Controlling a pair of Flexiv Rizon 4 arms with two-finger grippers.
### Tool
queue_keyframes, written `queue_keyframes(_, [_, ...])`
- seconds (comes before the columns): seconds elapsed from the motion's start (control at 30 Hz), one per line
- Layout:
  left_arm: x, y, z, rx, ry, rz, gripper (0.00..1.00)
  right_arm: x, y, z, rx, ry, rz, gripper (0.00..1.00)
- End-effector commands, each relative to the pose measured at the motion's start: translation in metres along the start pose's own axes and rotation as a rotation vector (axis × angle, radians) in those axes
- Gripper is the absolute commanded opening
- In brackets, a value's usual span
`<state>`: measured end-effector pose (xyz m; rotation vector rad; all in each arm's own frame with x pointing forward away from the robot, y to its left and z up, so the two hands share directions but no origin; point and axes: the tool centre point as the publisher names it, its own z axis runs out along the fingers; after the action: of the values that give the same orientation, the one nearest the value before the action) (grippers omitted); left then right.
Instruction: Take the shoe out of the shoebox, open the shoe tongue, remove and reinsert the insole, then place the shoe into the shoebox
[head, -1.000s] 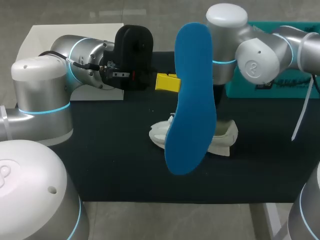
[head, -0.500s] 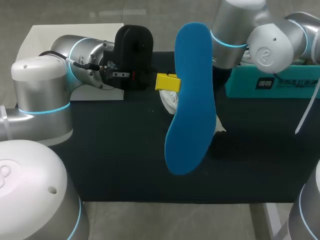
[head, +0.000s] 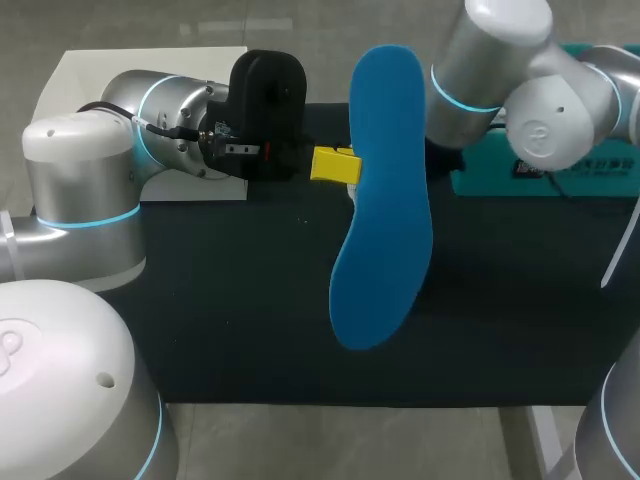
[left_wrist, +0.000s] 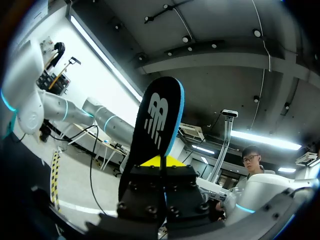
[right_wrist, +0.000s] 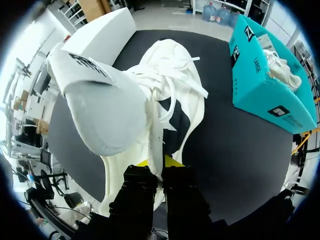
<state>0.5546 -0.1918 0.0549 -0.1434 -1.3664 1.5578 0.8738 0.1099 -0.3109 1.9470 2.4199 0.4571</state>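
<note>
My left gripper (head: 335, 165) is shut on a blue insole (head: 380, 200), holding it up on edge over the middle of the table. In the left wrist view the insole (left_wrist: 155, 120) shows its black printed side, rising from between the shut yellow tips (left_wrist: 161, 162). My right arm (head: 500, 70) is raised at the back right, its gripper hidden behind the insole. In the right wrist view that gripper (right_wrist: 160, 167) is shut on the white upper of the cream shoe (right_wrist: 165, 100), which hangs above the dark table. The teal shoebox (head: 580, 170) (right_wrist: 260, 75) stands to the right.
A white flat board (head: 90, 70) (right_wrist: 100, 35) lies at the back left, partly under my left arm. The black mat (head: 250, 300) covers the table. The other white shoe sits inside the shoebox.
My right arm has lifted the shoe off the mat and carried it up and back, so the insole now hides it in the head view. The left arm and insole have not moved.
</note>
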Motion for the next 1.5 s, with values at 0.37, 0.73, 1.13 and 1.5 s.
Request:
queue_keyframes(0.37, [-0.001, 0.000, 0.000, 0.001, 0.002, 0.001, 0.00, 0.016, -0.011, 0.008, -0.104, 0.137, -0.006, 0.00])
queue_keyframes(0.73, [-0.001, 0.000, 0.000, 0.001, 0.002, 0.001, 0.00, 0.026, -0.020, 0.021, -0.073, 0.208, 0.063, 0.00])
queue_keyframes(1.13, [-0.001, 0.000, 0.000, 0.001, 0.002, 0.001, 0.00, 0.020, -0.021, 0.057, -0.034, 0.260, 0.092, 0.00])
queue_keyframes(1.5, [-0.001, 0.000, 0.000, 0.001, 0.002, 0.001, 0.00, 0.019, -0.023, 0.045, -0.029, 0.251, 0.161, 1.00])
